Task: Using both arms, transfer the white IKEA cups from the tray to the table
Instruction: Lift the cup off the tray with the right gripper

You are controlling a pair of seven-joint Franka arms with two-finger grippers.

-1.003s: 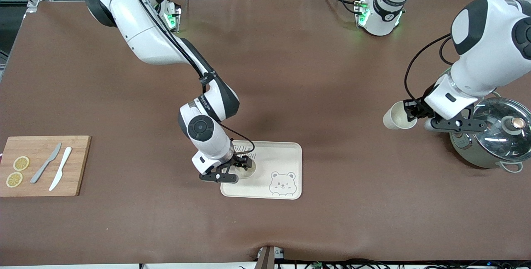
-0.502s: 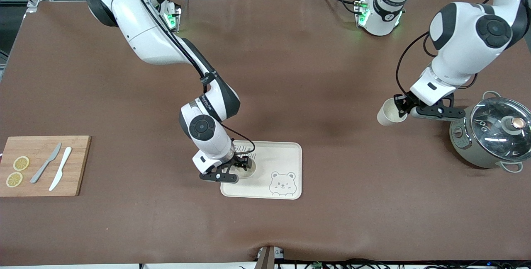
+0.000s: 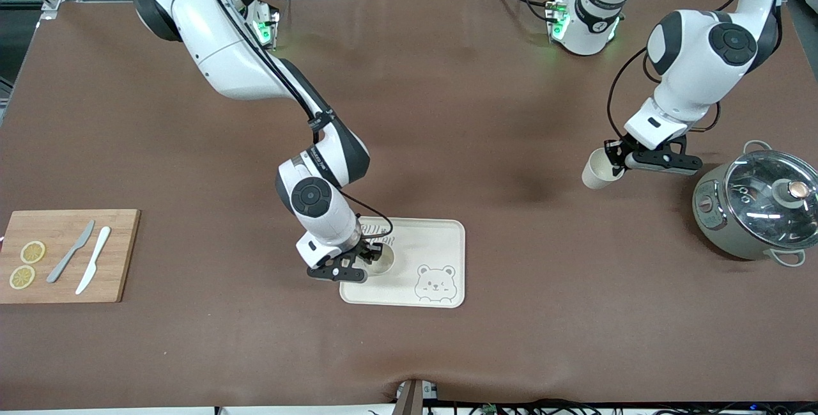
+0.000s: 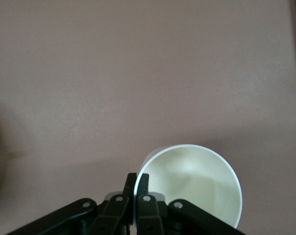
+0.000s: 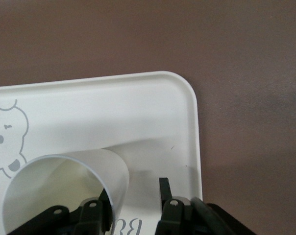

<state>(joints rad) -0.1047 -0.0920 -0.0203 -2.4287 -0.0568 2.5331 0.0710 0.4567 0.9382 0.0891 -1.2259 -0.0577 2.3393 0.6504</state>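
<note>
One white cup (image 3: 381, 261) stands upright on the cream bear-printed tray (image 3: 441, 242), at its end toward the right arm. My right gripper (image 3: 369, 254) straddles that cup's wall, open. In the right wrist view one finger sits inside the cup (image 5: 64, 196) and the other finger (image 5: 163, 188) stands clear of the wall over the tray (image 5: 113, 107). My left gripper (image 3: 615, 158) is shut on the rim of the second white cup (image 3: 596, 171), held tilted over bare table between the tray and the pot. The left wrist view shows the left gripper (image 4: 136, 177) pinching this cup's (image 4: 197, 186) wall.
A grey-green pot with a glass lid (image 3: 757, 204) stands at the left arm's end of the table. A wooden cutting board (image 3: 70, 281) with two knives and two lemon slices lies at the right arm's end. Brown table (image 3: 255, 351) surrounds the tray.
The left arm has carried its cup down and away from the pot, toward the table's middle. The right gripper's fingers have drawn closer together at the cup on the tray.
</note>
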